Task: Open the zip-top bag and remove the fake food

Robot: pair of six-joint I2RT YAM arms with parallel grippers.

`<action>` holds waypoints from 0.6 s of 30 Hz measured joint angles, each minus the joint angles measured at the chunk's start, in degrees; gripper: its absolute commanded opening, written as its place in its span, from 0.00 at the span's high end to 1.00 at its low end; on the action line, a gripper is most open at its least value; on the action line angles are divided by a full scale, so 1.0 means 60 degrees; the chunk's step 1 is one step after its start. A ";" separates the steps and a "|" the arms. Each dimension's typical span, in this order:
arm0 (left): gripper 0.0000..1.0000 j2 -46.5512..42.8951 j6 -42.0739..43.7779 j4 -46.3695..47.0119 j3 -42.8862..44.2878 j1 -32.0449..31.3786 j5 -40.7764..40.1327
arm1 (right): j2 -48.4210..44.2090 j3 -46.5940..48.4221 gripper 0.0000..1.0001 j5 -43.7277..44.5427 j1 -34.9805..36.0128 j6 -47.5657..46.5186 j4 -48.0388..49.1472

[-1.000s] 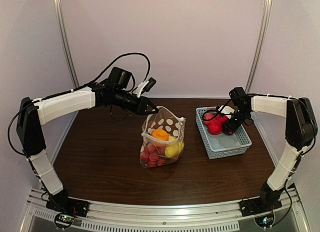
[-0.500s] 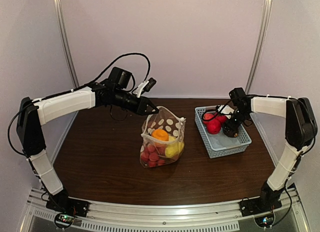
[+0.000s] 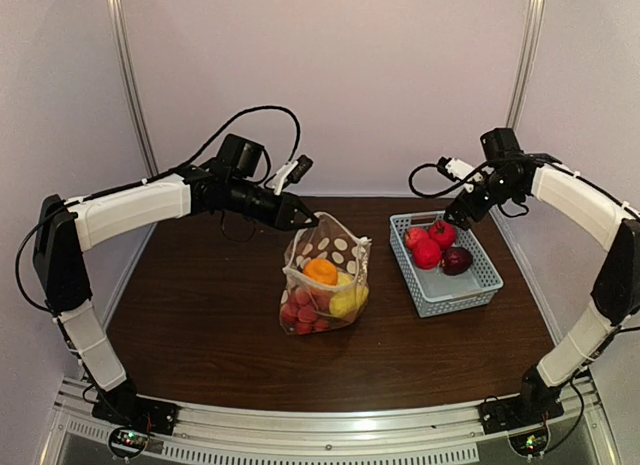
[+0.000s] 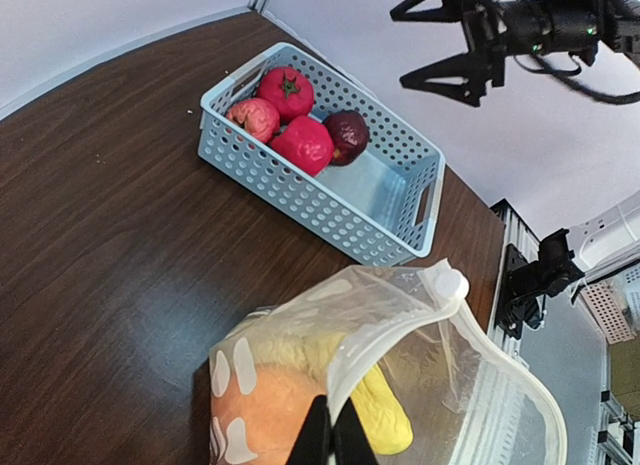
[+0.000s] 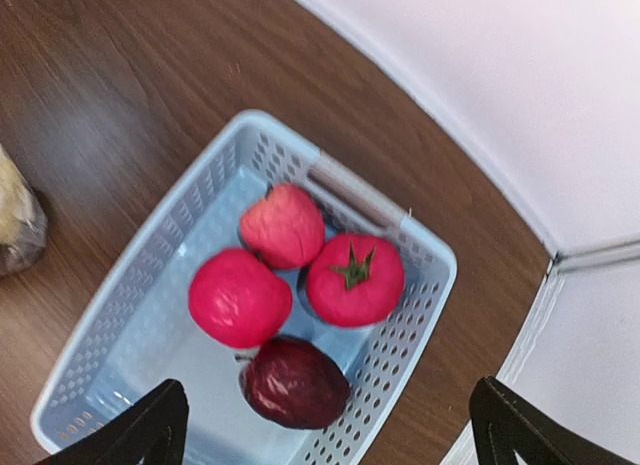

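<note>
Pinches the upper rim of the zip-top bag [image 3: 325, 275] with the left tool [image 3: 300, 218], jaws pressed together on the plastic. Lets the bag hang directly below that tool's tips, mouth gaping, base resting on the worktop [image 3: 200, 325]. Shows part of the fake food [image 3: 322, 285] inside the bag, under the left tool: an orange fruit [image 3: 320, 270] on top, a yellow fruit [image 3: 345, 302] and small red fruits [image 3: 303, 313] lower down. Holds the right tool [image 4: 400, 49] spread wide, gripping nothing, in the air above the light-blue basket [image 5: 140, 285]. Has the bag well apart from the right tool, off to its left across the worktop. Sets the rest of the fake food below the right tool, framed between its spread fingers [image 5: 160, 425] in the right wrist view: three red fruits [image 5: 238, 297] touching one another in the basket, a dark purple fruit [image 5: 293, 383] just beside them, none touching the tool.
</note>
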 measured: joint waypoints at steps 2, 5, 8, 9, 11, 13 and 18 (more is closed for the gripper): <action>1.00 0.0000 -0.0018 0.0004 0.0000 -0.0018 0.0004 | -0.0186 0.0703 0.15 -0.0856 0.0069 0.0142 -0.0084; 1.00 0.0000 -0.0047 0.0007 -0.0007 -0.0044 0.0004 | -0.0240 0.1902 0.23 -0.2211 0.0266 0.0346 -0.0131; 1.00 0.0000 -0.0080 0.0011 -0.0022 -0.0044 -0.0004 | -0.0233 0.2918 0.32 -0.3355 0.0849 0.0426 -0.0098; 1.00 0.0000 -0.0095 0.0011 -0.0022 -0.0044 -0.0004 | -0.0193 0.3220 0.34 -0.3563 0.1166 0.0379 -0.0120; 1.00 0.0000 -0.0164 0.0022 -0.0033 -0.0044 0.0004 | 0.0011 0.3850 0.37 -0.3803 0.1993 0.0160 -0.0306; 1.00 0.0004 -0.0339 0.0098 -0.0055 -0.0044 0.0120 | 0.0280 0.4277 0.38 -0.3927 0.2841 -0.0233 -0.0481; 1.00 0.0044 -0.0805 0.0317 -0.0055 -0.0044 0.0663 | 0.1100 0.4426 0.50 -0.3872 0.4666 -0.1494 -0.1512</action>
